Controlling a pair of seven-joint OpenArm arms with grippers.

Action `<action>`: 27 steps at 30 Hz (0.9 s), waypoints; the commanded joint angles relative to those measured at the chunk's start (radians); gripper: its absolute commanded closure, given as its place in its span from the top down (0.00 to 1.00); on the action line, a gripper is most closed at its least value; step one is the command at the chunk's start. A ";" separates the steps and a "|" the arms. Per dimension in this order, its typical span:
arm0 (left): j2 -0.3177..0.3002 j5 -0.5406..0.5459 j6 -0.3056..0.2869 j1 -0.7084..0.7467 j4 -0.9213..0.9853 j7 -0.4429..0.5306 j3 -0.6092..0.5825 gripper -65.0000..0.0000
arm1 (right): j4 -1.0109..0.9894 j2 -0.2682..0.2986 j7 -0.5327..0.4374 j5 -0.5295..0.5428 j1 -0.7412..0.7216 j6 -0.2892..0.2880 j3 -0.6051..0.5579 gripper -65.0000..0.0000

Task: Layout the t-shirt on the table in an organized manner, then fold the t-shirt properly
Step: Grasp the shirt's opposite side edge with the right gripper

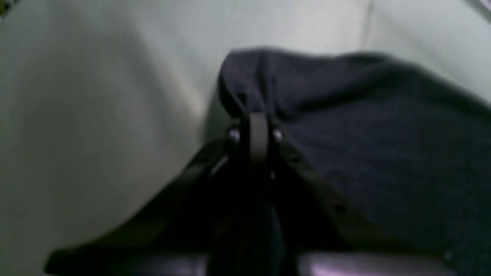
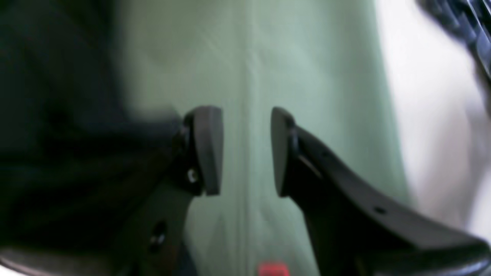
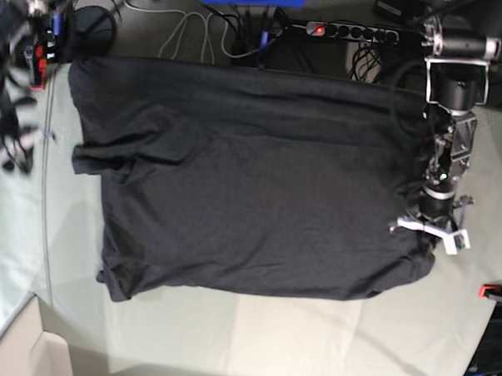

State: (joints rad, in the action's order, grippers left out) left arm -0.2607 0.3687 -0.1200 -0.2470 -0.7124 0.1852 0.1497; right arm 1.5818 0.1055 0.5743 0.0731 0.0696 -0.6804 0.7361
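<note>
The charcoal-black t-shirt (image 3: 251, 188) lies spread out, plain side up, over most of the table (image 3: 311, 340). My left gripper (image 3: 428, 246) is at the shirt's right edge near its front corner. In the left wrist view the left gripper (image 1: 257, 126) is shut on a raised fold of the t-shirt (image 1: 383, 134) above the pale cloth of the table (image 1: 96, 96). My right gripper (image 2: 245, 151) is open with nothing between its fingers, over bare table (image 2: 307, 76), and the dark t-shirt (image 2: 57, 153) lies just beside it. The right arm (image 3: 29, 28) is a blur at the far left corner.
One red clamp (image 3: 490, 291) sits at the table's right edge and another red clamp (image 2: 273, 269) shows below the right gripper. A power strip (image 3: 349, 31) and cables lie beyond the far edge. The table's corner edge (image 3: 29, 311) runs at the near left.
</note>
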 commanded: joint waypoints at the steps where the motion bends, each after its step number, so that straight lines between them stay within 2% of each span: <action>1: -0.010 0.002 -0.005 -0.025 -0.022 0.027 0.003 0.00 | -0.004 0.015 -0.024 0.011 -0.041 -0.018 -0.017 0.33; 6: -0.015 0.000 -0.005 -0.016 -0.020 0.027 0.003 0.00 | -0.182 0.015 -0.024 0.000 -0.212 -0.018 -0.112 0.33; 9: -0.016 0.000 -0.005 0.005 -0.029 0.027 0.003 0.00 | -0.277 0.009 -0.024 -0.072 -0.290 -0.018 -0.160 0.36; 15: -0.016 0.000 -0.004 0.008 -0.023 0.027 0.003 0.00 | -0.393 -0.068 -0.029 -0.210 -0.402 -0.018 -0.174 0.59; 17: -0.016 0.000 -0.004 0.008 -0.020 0.027 0.003 0.00 | -0.418 -0.083 -0.033 -0.218 -0.423 -0.018 -0.174 0.64; 21: -0.016 -0.006 -0.004 0.008 -0.020 0.027 0.003 0.00 | -0.527 -0.082 -0.037 -0.218 -0.495 -0.018 -0.172 0.67; 23: -0.016 -0.006 -0.004 0.008 -0.020 0.027 0.003 0.00 | -0.588 -0.060 -0.044 -0.218 -0.525 -0.018 -0.174 0.67; 27: -0.016 -0.007 -0.004 0.008 -0.019 0.027 0.003 0.00 | -0.710 -0.040 -0.152 -0.218 -0.552 -0.018 -0.175 0.67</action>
State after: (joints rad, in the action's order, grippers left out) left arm -0.2653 0.3637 -0.1234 -0.2176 -0.7197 0.1841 0.1497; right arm 0.8551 0.0563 0.4366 -0.1570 -0.4561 -0.6804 0.5625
